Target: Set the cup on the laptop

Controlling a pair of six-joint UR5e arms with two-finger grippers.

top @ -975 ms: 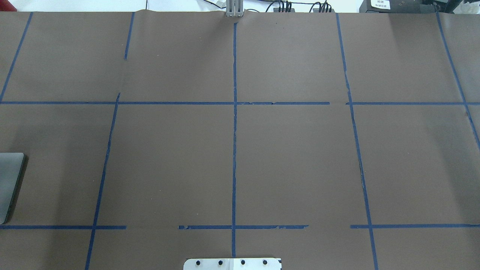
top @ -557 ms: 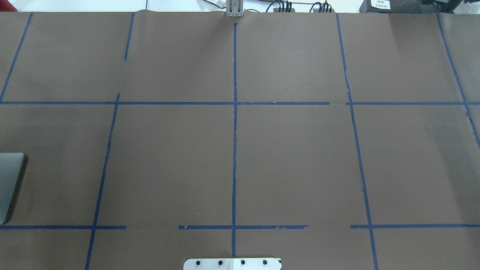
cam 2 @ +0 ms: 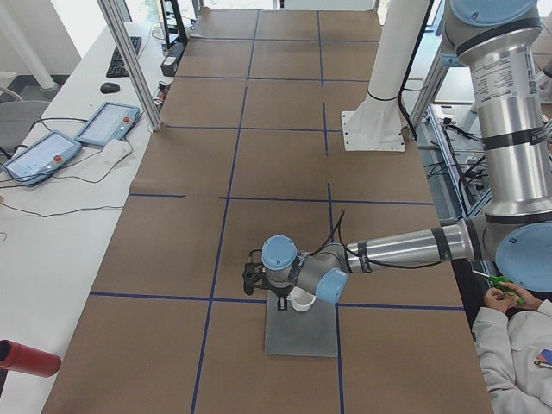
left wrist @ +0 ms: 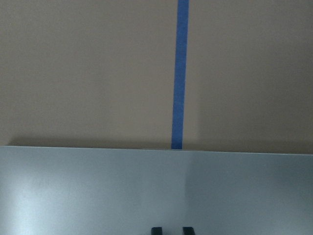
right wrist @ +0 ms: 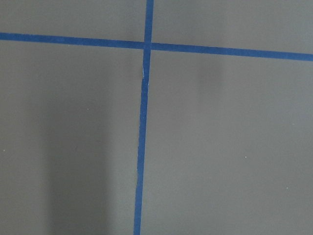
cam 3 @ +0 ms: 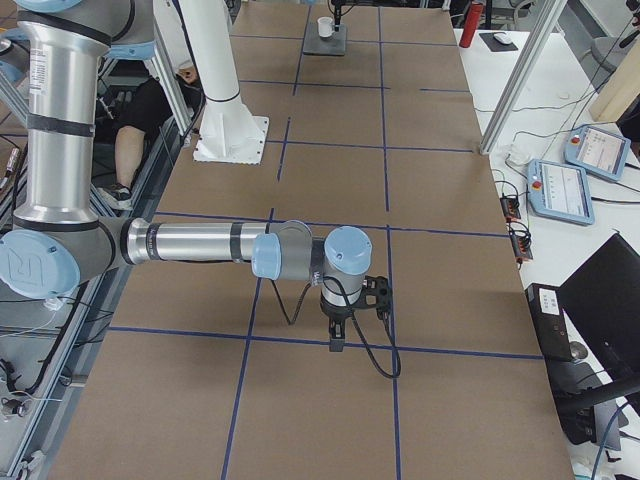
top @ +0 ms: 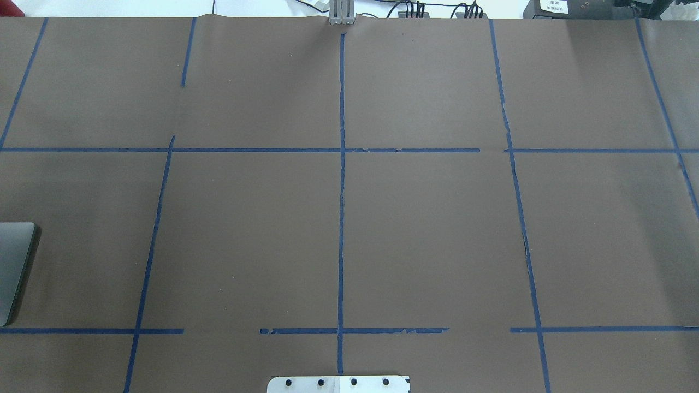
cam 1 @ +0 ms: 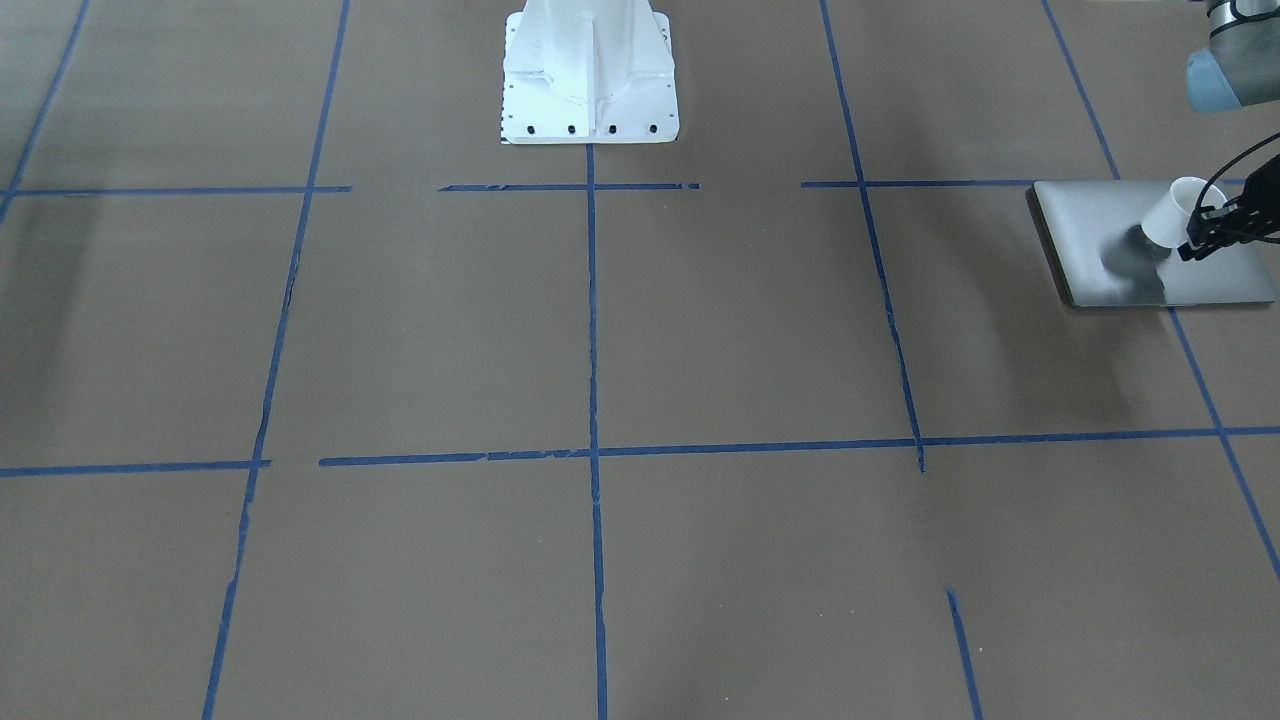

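Reaches out low with the left arm (cam 2: 405, 250): upper part upright by the base, forearm nearly level above the surface (top: 437, 229), wrist bent down at the far end. Points the left pincer (cam 1: 1205, 238) straight down over the laptop (cam 1: 1090, 240). Grips the cup (cam 1: 1178, 212) at its side, fingertips (left wrist: 156, 229) drawn near together with only a slim gap between them in the wrist view. Holds the cup upright over the middle of the lid, on the robot's side of the pincer. Casts a dark shadow on the lid just beside the cup. Cannot tell whether the cup's base touches the lid.

Has the laptop lying flat and closed at the robot's left end of the surface, with only one edge of it inside the overhead view.

Poses the right arm (cam 3: 190, 243) much the same at the other end: upper part upright, forearm level, wrist turned down. Hangs the right pincer (cam 3: 336, 335) above the brown surface near a crossing of blue tape lines (right wrist: 142, 147), well apart from cup and laptop. Cannot tell whether that pincer is wide or narrow, since it shows from the side view only.
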